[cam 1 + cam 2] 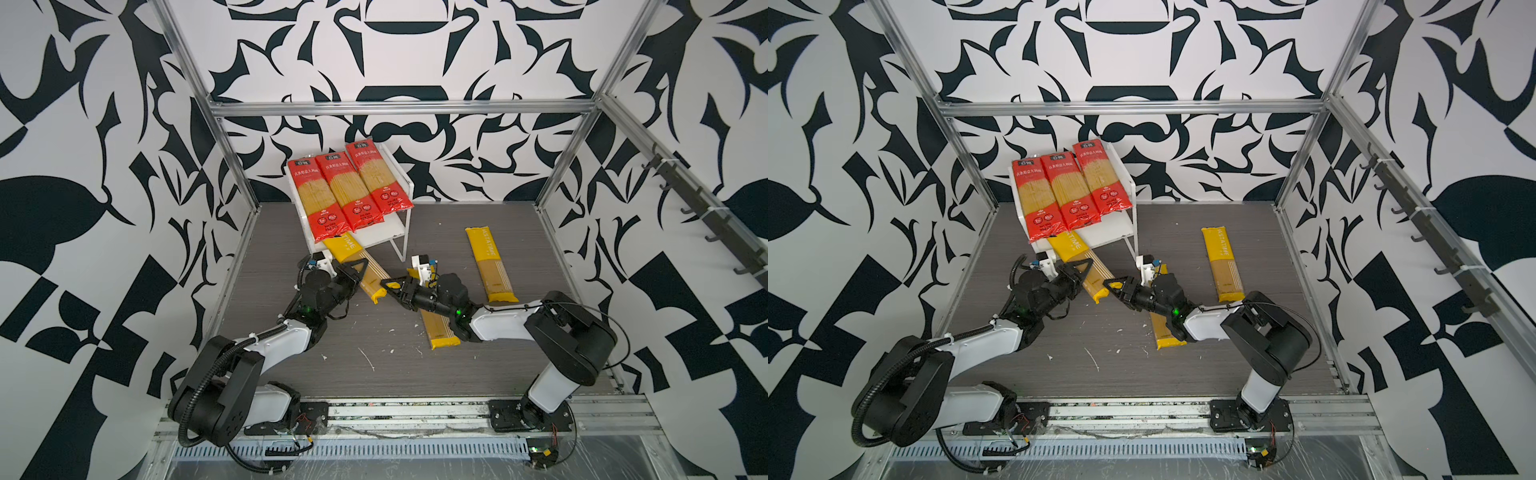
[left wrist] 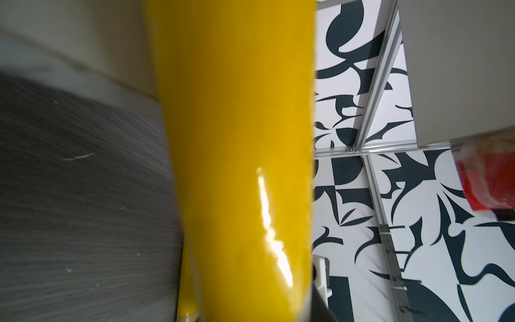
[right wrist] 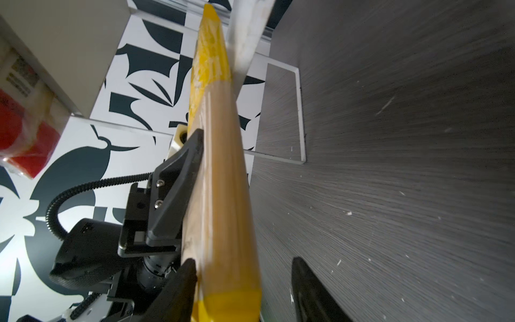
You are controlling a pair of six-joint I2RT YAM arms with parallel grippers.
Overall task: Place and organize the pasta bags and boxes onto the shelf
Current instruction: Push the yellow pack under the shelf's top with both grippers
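Note:
Three red pasta bags (image 1: 353, 187) lie side by side on the top board of the white shelf (image 1: 402, 168). My left gripper (image 1: 353, 268) is shut on a yellow pasta pack (image 1: 347, 247) near its middle. That pack slants, with its far end under the red bags' overhang, by the lower board (image 1: 382, 232). My right gripper (image 1: 390, 286) is open around the pack's near end (image 3: 223, 167); one finger (image 3: 184, 278) touches it and the other stands apart. A second yellow pack (image 1: 440, 332) lies flat, partly under my right arm. A third yellow pack (image 1: 490, 266) lies flat to the right.
The shelf stands at the back left of the grey table (image 1: 415, 374), against the patterned wall. Metal frame posts (image 1: 232, 158) line the sides. White crumbs (image 1: 368, 359) are scattered over the table's front.

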